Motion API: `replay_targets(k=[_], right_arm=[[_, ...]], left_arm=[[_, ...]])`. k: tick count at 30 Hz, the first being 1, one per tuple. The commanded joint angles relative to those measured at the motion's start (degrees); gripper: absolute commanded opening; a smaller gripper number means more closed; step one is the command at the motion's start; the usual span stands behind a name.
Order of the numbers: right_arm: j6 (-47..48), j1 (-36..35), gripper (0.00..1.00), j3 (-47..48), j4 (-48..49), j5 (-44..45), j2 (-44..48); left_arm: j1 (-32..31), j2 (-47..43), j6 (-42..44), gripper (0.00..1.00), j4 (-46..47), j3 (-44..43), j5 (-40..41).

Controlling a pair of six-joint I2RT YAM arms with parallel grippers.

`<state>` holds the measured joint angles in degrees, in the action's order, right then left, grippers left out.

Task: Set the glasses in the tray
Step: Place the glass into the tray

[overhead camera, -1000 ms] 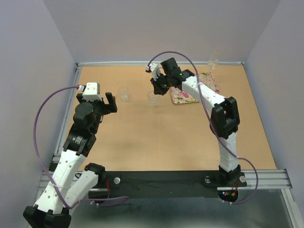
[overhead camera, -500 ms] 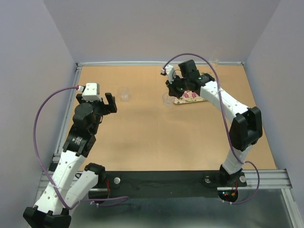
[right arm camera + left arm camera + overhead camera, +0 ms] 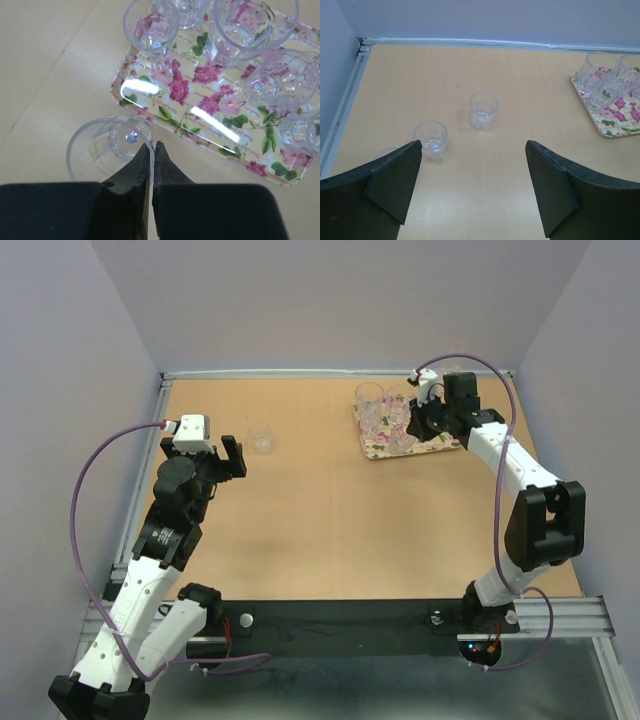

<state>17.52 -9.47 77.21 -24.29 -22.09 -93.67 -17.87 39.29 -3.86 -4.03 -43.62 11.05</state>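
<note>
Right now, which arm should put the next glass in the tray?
The right arm: the right gripper is shut on the rim of a glass at the tray's edge. The left gripper is open and empty, far from the tray.

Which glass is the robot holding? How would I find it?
Look for the flowery tray at the far right of the table. By its corner the right gripper pinches one clear glass by the rim. It is the only glass with jaws shut on it; the other glasses stand free.
</note>
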Motion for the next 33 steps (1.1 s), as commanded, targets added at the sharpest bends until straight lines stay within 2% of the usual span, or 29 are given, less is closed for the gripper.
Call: replay_targets(k=[1,12,20,33], right_arm=[[-3.3,0.3,0.0,-2.3,9.5,3.3,2.0],[-5.7,0.2,0.01,-5.0,20.9,8.6,-3.0],[-8.8,0.2,0.0,-1.6,23.1,9.7,-10.1],[-11.5,0.2,0.02,2.4,27.1,11.9,-15.7]], left_arm=[[0.5,-0.2,0.3,0.96,3.2,0.5,0.7],[0.5,0.0,0.3,0.96,3.2,0.5,0.7],[0.5,0.1,0.3,0.96,3.2,0.5,1.1],[0.6,0.4,0.3,0.96,3.2,0.5,1.3]])
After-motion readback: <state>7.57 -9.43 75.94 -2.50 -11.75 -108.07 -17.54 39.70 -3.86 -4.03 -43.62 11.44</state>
